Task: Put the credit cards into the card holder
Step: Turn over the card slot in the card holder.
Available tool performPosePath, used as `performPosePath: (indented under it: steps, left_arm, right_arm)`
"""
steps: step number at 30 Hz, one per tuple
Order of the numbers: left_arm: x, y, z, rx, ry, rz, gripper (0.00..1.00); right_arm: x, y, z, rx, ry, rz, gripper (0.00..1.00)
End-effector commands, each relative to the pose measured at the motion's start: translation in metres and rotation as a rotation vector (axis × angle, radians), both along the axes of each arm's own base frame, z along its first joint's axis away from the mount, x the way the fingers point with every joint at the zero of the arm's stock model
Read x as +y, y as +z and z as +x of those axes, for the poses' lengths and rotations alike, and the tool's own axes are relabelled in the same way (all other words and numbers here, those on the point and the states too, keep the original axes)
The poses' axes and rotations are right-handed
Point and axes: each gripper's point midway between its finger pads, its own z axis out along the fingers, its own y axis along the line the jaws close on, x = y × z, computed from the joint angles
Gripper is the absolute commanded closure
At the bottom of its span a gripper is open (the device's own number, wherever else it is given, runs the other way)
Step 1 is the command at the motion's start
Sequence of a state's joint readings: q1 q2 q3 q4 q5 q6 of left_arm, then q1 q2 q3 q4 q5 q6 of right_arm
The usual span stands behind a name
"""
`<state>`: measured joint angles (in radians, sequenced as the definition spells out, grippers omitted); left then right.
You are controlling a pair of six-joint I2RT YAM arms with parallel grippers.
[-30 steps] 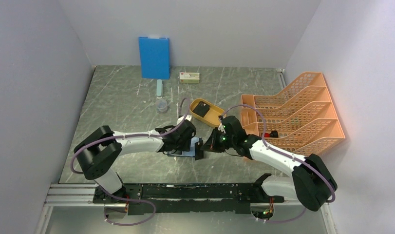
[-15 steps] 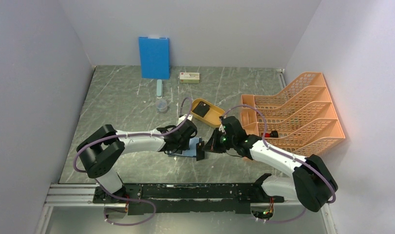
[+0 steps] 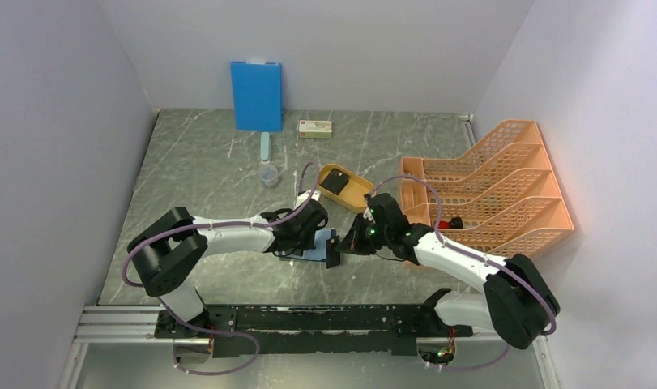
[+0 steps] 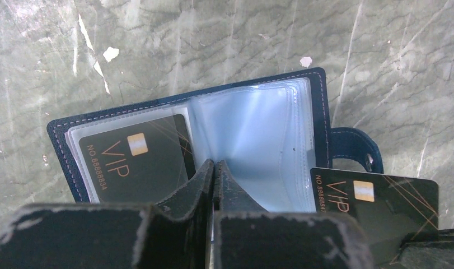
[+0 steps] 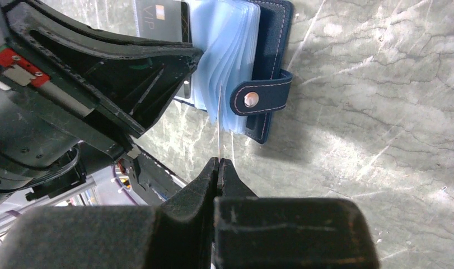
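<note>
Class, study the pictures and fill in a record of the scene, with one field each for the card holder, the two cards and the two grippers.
Card holder: lying open on the table, clear sleeves fanned, snap tab undone
First card: black VIP card, inside a sleeve on the side away from the tab
Second card: black VIP card, outside the holder, by its tab side
Left gripper: shut, tips at the fold of the sleeves
Right gripper: shut on the second card
</note>
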<state>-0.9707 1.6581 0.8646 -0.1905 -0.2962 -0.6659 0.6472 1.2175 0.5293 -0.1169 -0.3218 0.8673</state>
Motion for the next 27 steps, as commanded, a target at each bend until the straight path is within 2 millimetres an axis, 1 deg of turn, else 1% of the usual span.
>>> performPosePath:
  steps: [1, 3, 7, 12, 17, 27]
  left_arm:
    - [0.014, -0.013, -0.004, 0.005, 0.009, 0.057, 0.95]
    - [0.015, -0.013, -0.004, 0.004, 0.010, 0.056, 0.95]
    - [0.014, -0.012, -0.004, 0.002, 0.012, 0.056, 0.95]
    - [0.014, -0.011, -0.004, 0.001, 0.012, 0.053, 0.95]
    - [0.015, -0.011, -0.004, 0.000, 0.015, 0.055, 0.95]
    - [0.014, -0.012, -0.004, 0.000, 0.015, 0.056, 0.95]
  right_arm:
    - [0.005, 0.024, 0.013, -0.084, -0.020, 0.053, 1.00]
    - [0.009, 0.027, 0.013, -0.084, -0.003, 0.064, 1.00]
    - [0.015, 0.026, 0.012, -0.066, 0.024, 0.081, 1.00]
    - [0.018, 0.017, 0.010, -0.026, 0.042, 0.077, 1.00]
    - [0.016, 0.010, 0.008, -0.004, 0.035, 0.063, 1.00]
    - [0.013, 0.010, 0.007, -0.006, 0.020, 0.052, 1.00]
